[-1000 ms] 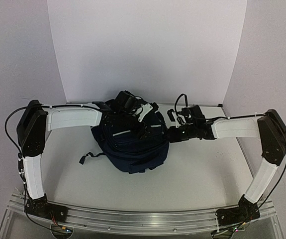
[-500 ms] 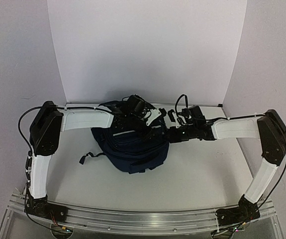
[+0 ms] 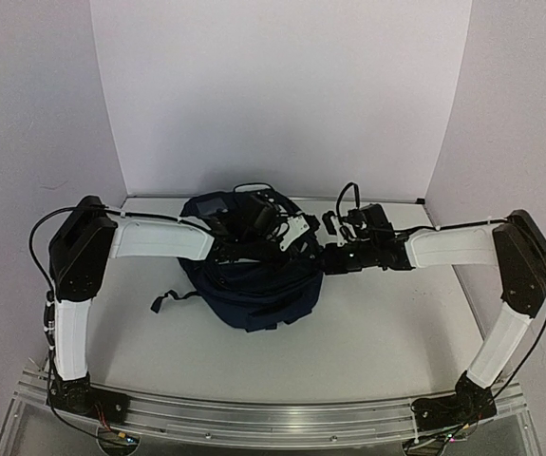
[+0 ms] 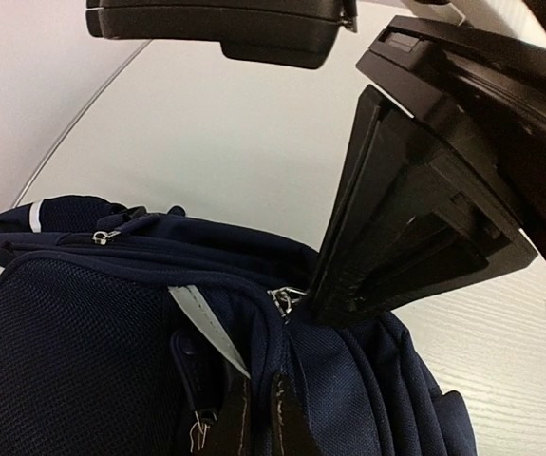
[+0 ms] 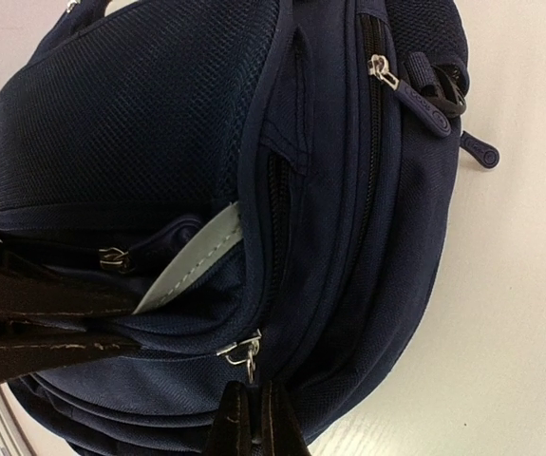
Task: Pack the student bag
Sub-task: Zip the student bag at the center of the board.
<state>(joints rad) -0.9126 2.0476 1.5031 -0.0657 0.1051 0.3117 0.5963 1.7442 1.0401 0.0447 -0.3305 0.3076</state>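
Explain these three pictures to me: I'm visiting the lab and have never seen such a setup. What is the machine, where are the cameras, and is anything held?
It is a robot with two jointed arms, the left arm and the right arm, bolted at the near edge of a white table. The wide picture comes from a fixed camera above and behind them. The two close-ups come from a camera on each wrist, showing that arm's own fingers at the bottom edge. On the table lies a navy-blue student bag; both arms reach to it. The right gripper is shut on a metal zipper pull. The left gripper is shut too, at the bag's fabric; what it pinches I cannot tell.
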